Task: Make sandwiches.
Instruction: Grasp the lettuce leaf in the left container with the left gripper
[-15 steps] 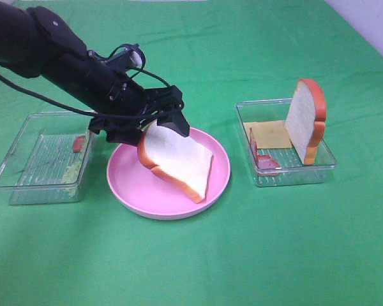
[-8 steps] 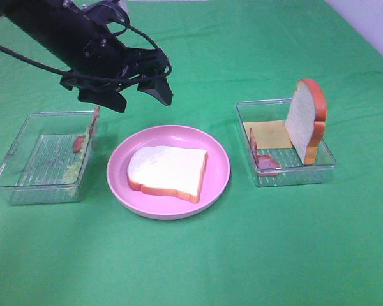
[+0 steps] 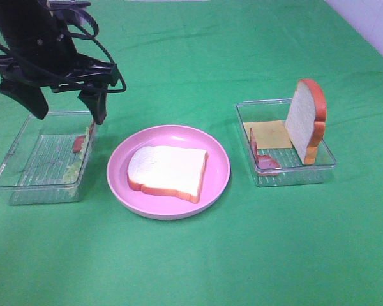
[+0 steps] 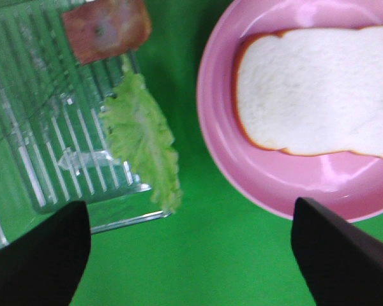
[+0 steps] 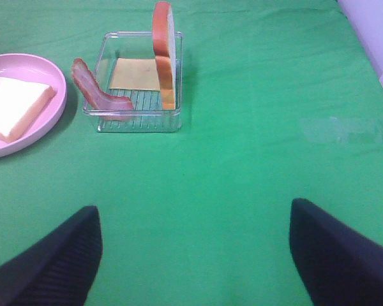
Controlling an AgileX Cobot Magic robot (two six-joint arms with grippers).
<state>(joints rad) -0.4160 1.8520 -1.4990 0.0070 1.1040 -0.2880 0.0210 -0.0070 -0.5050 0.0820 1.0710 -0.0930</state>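
At the far left, the left gripper [image 3: 66, 109] is held above the left tray [image 3: 13, 182], its fingers spread wide with nothing between them. In that clear tray a lettuce leaf [image 4: 142, 137] is laid along the wall nearest the plate (one end reaches past the tray's edge, as the wrist view shows it), and a bacon strip [image 4: 105, 29] is found just beyond it. In the middle, a bread slice [image 3: 168, 171] is laid flat on the pink plate [image 3: 220, 169], apart from the gripper. To the right, the right tray [image 3: 293, 177] is seen holding a cheese square [image 3: 269, 134] flat on its floor, a second bacon strip [image 3: 262, 158] propped against the wall facing the plate, and an upright bread slice [image 3: 306, 121] stood on edge at the far side. The right gripper [image 5: 195, 220] is shown by its own wrist view alone, its fingers parted widely and empty above the green cloth [image 5: 242, 159], well apart from that tray.
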